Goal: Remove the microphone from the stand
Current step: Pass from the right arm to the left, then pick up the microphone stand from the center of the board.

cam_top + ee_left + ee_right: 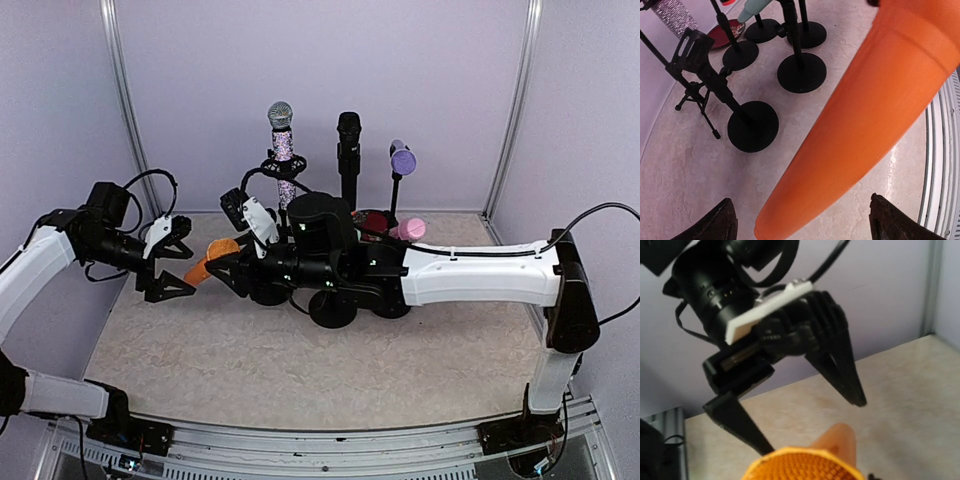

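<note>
The orange microphone (210, 262) hangs at a slant above the table, with my right gripper (238, 266) shut on its head end. Its mesh head (805, 467) fills the bottom of the right wrist view, and the tapered handle (840, 440) points away from it. My left gripper (178, 265) is open and faces the handle's tip. In the left wrist view the handle (865, 115) reaches down between the wide jaws of the left gripper (802, 220), with a gap on both sides. An empty stand with a black clip (690, 50) and a round base (752, 126) stands behind.
Further stands at the back hold a glittery microphone (281, 140), a black one (348, 140) and a purple one (402, 158). A pink microphone (408, 230) lies low by the right arm. Round black bases (332, 305) crowd the table's middle, with a small tripod (697, 102) beside them.
</note>
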Available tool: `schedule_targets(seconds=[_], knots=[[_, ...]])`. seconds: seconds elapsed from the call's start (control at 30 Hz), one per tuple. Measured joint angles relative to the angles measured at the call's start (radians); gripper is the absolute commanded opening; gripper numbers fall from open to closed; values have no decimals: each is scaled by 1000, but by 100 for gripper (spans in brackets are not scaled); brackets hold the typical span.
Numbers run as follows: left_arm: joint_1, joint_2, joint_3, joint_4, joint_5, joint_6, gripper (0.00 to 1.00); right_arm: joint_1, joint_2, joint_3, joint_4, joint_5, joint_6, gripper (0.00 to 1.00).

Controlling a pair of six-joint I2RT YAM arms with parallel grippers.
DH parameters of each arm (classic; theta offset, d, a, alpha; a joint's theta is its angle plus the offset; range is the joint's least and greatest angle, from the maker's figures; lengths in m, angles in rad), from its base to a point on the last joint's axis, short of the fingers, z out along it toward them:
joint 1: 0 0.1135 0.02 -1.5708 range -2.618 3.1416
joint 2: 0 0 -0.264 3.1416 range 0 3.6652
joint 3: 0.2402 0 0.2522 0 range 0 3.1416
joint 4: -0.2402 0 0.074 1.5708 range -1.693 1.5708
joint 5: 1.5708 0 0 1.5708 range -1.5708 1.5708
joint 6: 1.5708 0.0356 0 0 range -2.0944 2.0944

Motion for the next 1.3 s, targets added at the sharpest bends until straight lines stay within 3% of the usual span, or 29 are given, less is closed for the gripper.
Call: schedule_targets(seconds=[0.33, 0.4, 0.53, 0.57, 0.63, 0.73, 0.87, 1.0, 1.3], knots=[[-16, 0, 0, -99, 11, 141, 63, -37, 103, 64, 57, -192, 121, 0], [-16, 0, 0, -105, 10, 151, 51, -40, 111, 71, 77, -212, 137, 1], [-16, 0, -2, -97, 3, 167, 16, -44, 125, 96, 93, -217, 153, 39], [-19, 0, -4, -93, 5, 202, 12, -49, 126, 98, 101, -218, 169, 49], [-23, 3, -3, -61, 11, 210, 11, -64, 126, 98, 117, -229, 176, 67], [15, 30, -3, -58, -5, 196, 14, -62, 121, 72, 132, -164, 161, 77], [150, 94, -8, -5, -79, 151, 25, -61, 80, -21, 151, -62, 136, 79], [241, 151, -29, 85, -166, 90, 30, -56, 33, -92, 153, 62, 109, 79], [293, 322, -141, 372, -450, -87, 33, -48, 74, -8, 55, 371, 78, 72]])
